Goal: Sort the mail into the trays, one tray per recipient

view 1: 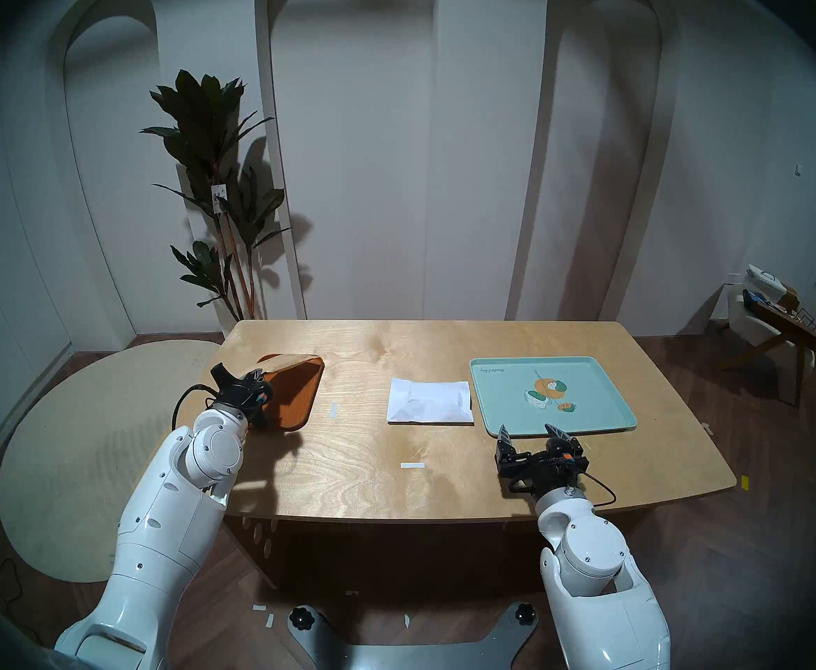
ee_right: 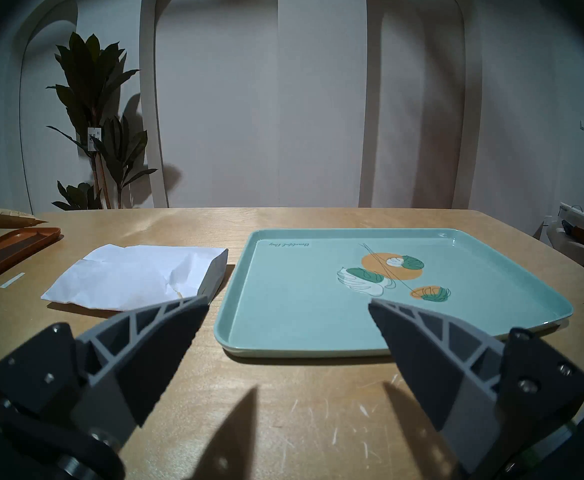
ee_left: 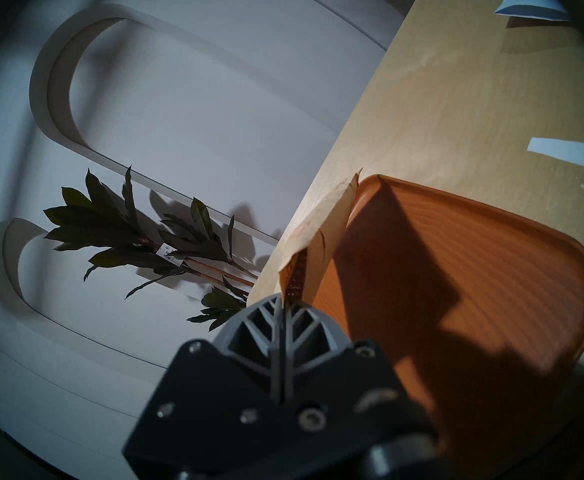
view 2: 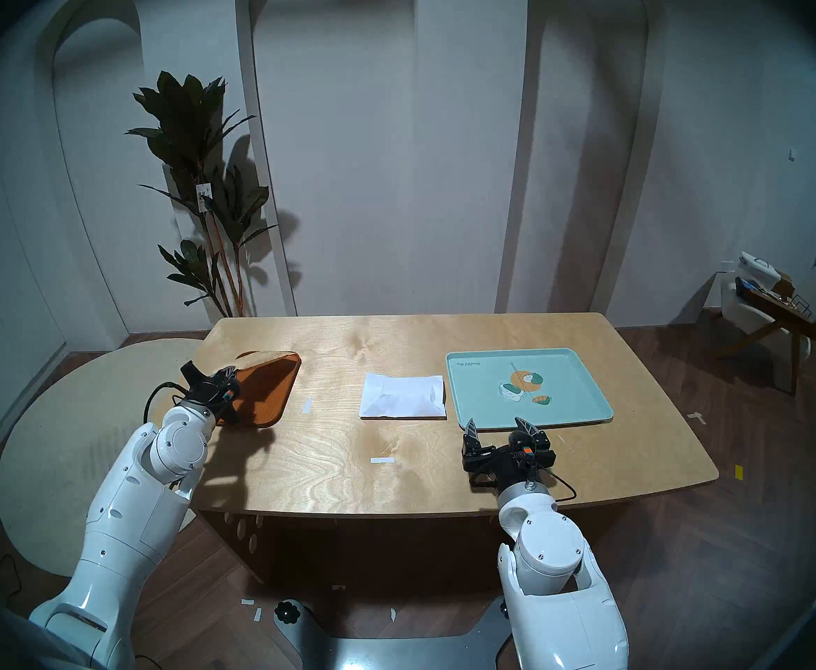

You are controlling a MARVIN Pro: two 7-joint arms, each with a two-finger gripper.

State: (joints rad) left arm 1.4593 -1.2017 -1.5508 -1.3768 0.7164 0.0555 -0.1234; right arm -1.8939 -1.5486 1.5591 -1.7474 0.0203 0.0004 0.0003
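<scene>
**Brown envelope pinched over wood tray, white one on table**

Head left view: we see the left gripper [view 1: 251, 379] over the near-left part of the wood tray [view 1: 299, 403], holding the brown envelope [view 1: 290, 360] lifted above the tray's far end. The white envelope [view 1: 429, 401] lies flat on the table [view 1: 357, 466], just beside the green tray [view 1: 585, 427] on its left. The right gripper [view 1: 530, 431] sits at the green tray's near edge, fingers spread, holding nothing.

Head right view: we get the same layout. One tape strip [view 2: 307, 406] lies between wood tray and white envelope, another tape strip [view 2: 382, 460] nearer the robot. A plant [view 2: 193, 171] stands behind the table.

Left wrist view: we see the fingers [ee_left: 269, 334] pressed together on the brown envelope's edge; the envelope runs tilted along the tray's rim. Whether its far corner touches the tray, we cannot tell.

Right wrist view: we see both fingers [ee_right: 152, 337] wide apart and low above the table, green tray ahead with only its printed motif inside, creased white envelope to its left.
</scene>
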